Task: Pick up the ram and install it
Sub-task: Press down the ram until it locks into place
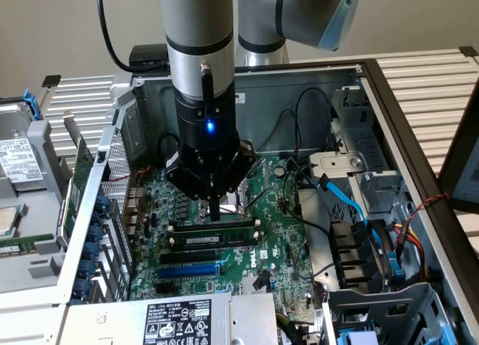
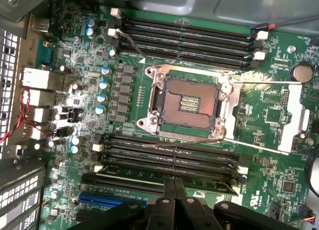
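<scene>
The gripper (image 1: 215, 209) pressed clenched fingers onto the ram (image 1: 213, 240), seated beside the blue slot (image 1: 191, 269).

Open computer case on a slatted bench

A slatted white bench (image 1: 426, 79) carried the open computer case (image 1: 374, 83), which held the green motherboard (image 2: 279, 155); beside it, at the exterior view's left, a hard drive (image 1: 19, 162) lay on other metal parts.

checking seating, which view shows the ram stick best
The exterior view: the ram lies along a black slot under the claw. In the wrist view the ram shows as a thin edge beyond the claw.
</scene>
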Tool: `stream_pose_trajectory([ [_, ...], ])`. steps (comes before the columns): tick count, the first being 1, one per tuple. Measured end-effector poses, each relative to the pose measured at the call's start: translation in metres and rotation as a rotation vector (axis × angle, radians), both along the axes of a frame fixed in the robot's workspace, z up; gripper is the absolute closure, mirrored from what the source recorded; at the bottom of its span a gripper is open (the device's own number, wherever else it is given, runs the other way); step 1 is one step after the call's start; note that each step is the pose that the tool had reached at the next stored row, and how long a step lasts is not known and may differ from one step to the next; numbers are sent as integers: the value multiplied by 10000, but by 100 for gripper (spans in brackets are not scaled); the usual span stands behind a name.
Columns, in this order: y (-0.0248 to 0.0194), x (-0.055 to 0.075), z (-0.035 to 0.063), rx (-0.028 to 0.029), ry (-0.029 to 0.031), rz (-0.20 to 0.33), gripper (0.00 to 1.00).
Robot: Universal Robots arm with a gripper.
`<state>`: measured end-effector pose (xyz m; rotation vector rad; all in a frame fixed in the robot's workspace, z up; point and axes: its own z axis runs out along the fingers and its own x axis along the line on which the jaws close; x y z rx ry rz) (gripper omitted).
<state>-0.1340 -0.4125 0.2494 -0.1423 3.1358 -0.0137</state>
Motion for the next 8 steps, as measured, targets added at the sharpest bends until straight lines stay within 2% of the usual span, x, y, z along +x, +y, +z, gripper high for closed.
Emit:
stream_pose_trajectory([
  [1,0,0,0,-1,1,-127,89],
  [3,0,1,0,-41,5,-222,89],
  [8,0,0,0,-41,4,-225,89],
])
